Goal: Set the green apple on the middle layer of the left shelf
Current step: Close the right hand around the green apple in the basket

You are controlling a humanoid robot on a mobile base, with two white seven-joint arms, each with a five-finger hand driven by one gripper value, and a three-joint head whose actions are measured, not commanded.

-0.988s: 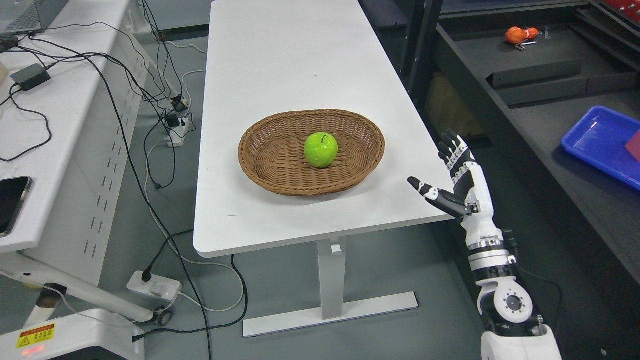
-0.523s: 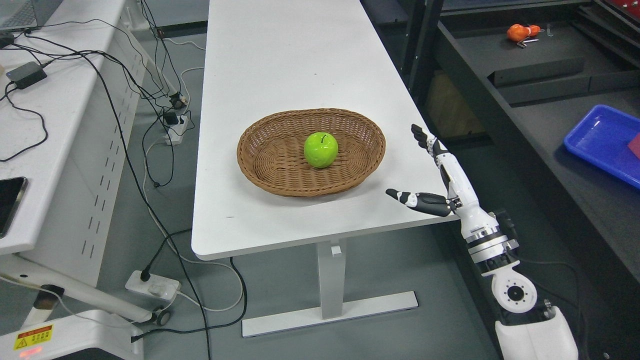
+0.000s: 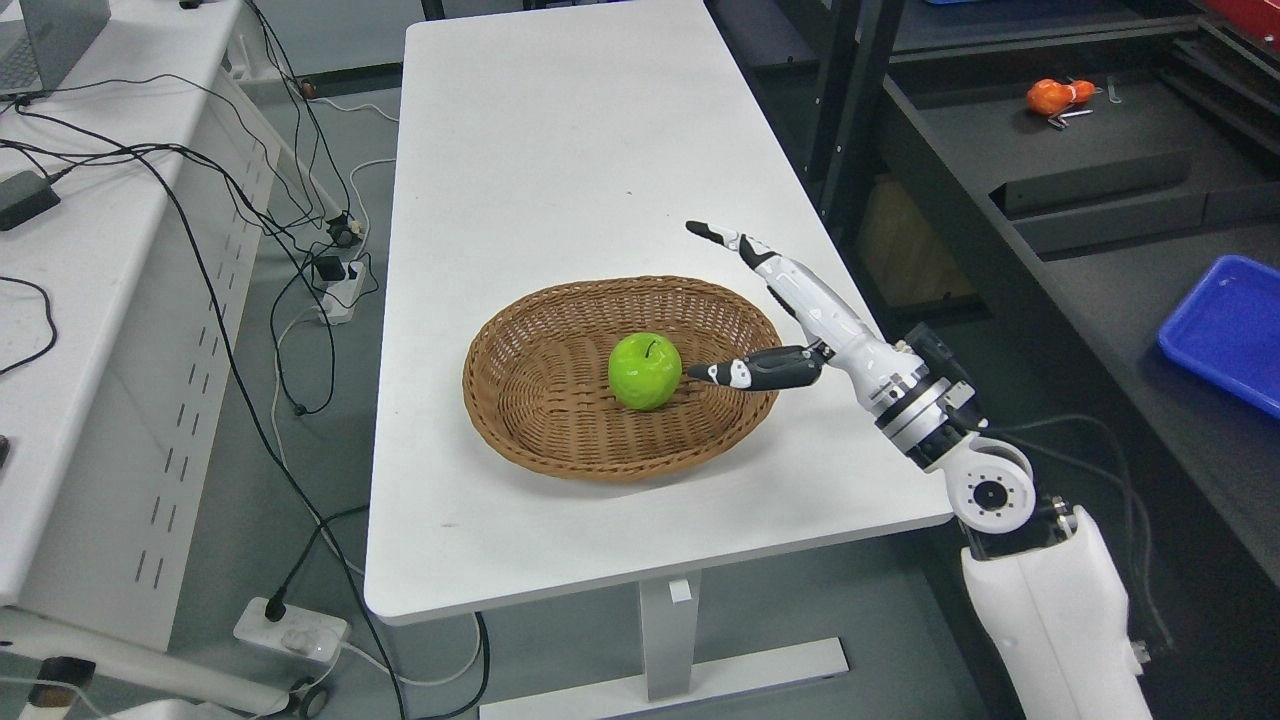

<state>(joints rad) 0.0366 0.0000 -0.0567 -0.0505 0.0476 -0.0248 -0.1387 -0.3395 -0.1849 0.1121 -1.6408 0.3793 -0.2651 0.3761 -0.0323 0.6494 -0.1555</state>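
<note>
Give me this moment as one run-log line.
phase: reach | right hand: open, thumb beside green apple, no grasp | apple: in wicker basket on white table | left hand: not in view

Only the right arm shows, coming up from the lower right corner and angling toward the middle. White forearm, round joint at the wrist, then the right robot hand [image 3: 790, 320] stretched out flat-ish and edge-on to the camera. Its fingers [image 3: 745, 248] point straight out up and to the left, spread well away from the dark thumb [image 3: 750, 372], which juts out lower left. It grips nothing, just wide open.
</note>
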